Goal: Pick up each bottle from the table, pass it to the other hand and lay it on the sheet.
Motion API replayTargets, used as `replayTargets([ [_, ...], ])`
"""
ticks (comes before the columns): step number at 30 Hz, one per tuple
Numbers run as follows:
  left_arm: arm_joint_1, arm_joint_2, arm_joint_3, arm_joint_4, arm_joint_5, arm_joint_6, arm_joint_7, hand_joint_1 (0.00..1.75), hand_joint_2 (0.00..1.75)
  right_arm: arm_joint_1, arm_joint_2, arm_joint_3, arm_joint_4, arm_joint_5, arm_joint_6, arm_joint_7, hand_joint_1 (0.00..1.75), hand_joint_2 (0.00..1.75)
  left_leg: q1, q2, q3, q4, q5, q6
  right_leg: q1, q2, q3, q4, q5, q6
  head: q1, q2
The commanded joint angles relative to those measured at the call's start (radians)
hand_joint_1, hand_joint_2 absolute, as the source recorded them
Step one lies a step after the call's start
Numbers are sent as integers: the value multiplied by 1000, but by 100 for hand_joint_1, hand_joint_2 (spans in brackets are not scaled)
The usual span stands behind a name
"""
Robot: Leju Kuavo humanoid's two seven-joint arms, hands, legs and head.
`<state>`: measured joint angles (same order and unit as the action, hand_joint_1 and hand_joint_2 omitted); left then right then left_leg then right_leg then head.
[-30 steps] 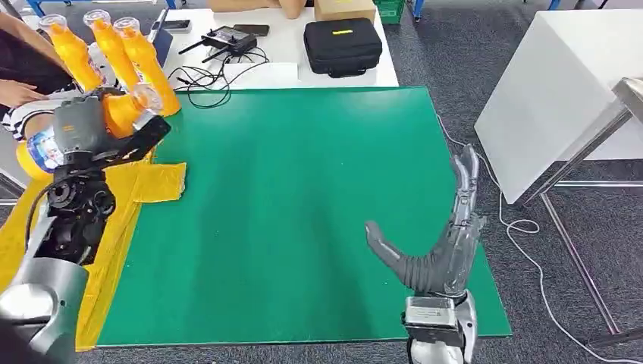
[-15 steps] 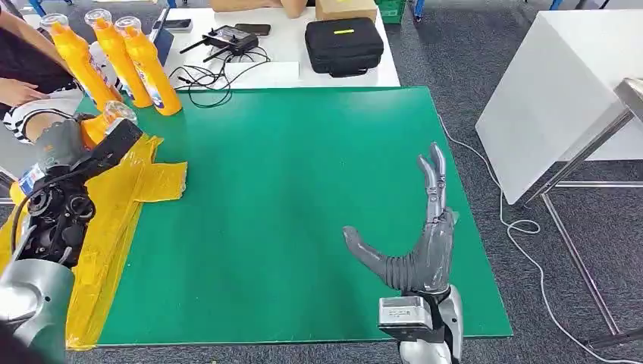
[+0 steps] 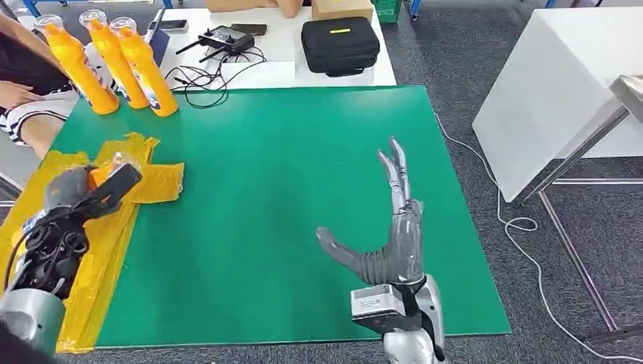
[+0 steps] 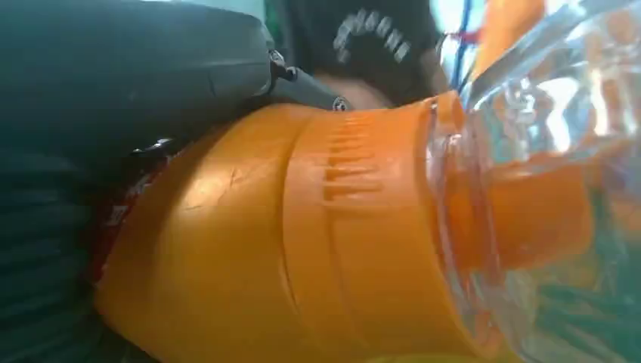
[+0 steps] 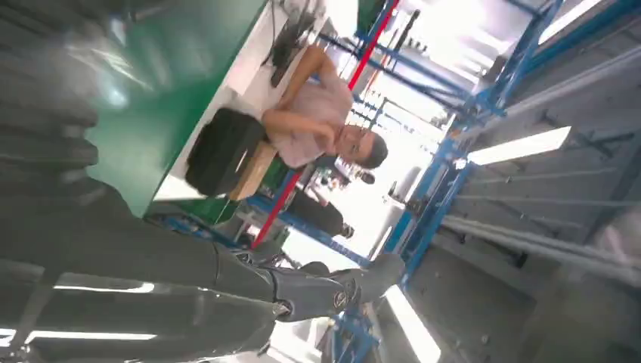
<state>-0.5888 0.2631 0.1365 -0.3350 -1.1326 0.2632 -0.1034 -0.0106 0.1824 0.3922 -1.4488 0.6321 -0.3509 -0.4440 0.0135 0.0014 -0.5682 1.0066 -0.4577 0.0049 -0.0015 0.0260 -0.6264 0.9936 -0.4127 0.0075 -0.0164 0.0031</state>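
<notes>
At the far left of the head view the left hand (image 3: pixel 76 193) grips an orange bottle (image 3: pixel 102 173), its fingers wrapped round the body and its clear cap showing just past them. Hand and bottle are low over the yellow sheet (image 3: pixel 114 227), which lies crumpled along the left edge of the green table (image 3: pixel 288 167); whether the bottle touches the sheet cannot be told. The left wrist view shows the same bottle close up — orange shoulder and neck (image 4: pixel 317 227) under the clear cap, the dark hand across it. Behind the sheet, at the table's far left corner, three more orange bottles (image 3: pixel 114 64) stand upright in a row, close together. A person sits beside them. Further right, on a white table beyond, lie a controller with cables (image 3: pixel 220 38) and a black case (image 3: pixel 340 45). Toward the right, the right hand (image 3: pixel 387 243) hangs over the green table's near part — fingers straight and spread, thumb out to the side, holding nothing.
</notes>
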Motion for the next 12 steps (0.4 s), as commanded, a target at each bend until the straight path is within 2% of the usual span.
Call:
replayTargets([
  [1, 190, 14, 117, 0, 41, 98, -49, 0, 175, -142, 3, 23, 185, -87, 41, -1, 0, 175, 0, 4, 8, -3, -2, 1, 1, 2, 6, -3, -1, 1, 1, 0],
  [5, 267, -106, 188, -233, 47, 155, -92, 0, 175, -68, -23, -35, 109, -132, 53, -3, 0, 175, -1, -3, 7, -4, -1, 1, 0, -4, 7, -4, -2, 1, 1, 0],
  [9, 277, -128, 183, -306, 31, 117, -55, 0, 175, -40, -27, -43, 75, -132, 54, -4, 0, 175, -1, -10, 6, -2, -1, 2, 1, -11, 8, -4, -4, 2, 0, 0],
  [12, 262, -200, 217, -366, 104, 144, -142, 0, 175, -13, -42, -75, 55, -152, 35, -4, 0, 175, -1, -7, 3, -1, -1, 1, 0, -7, 5, -3, -2, 1, 1, 0],
])
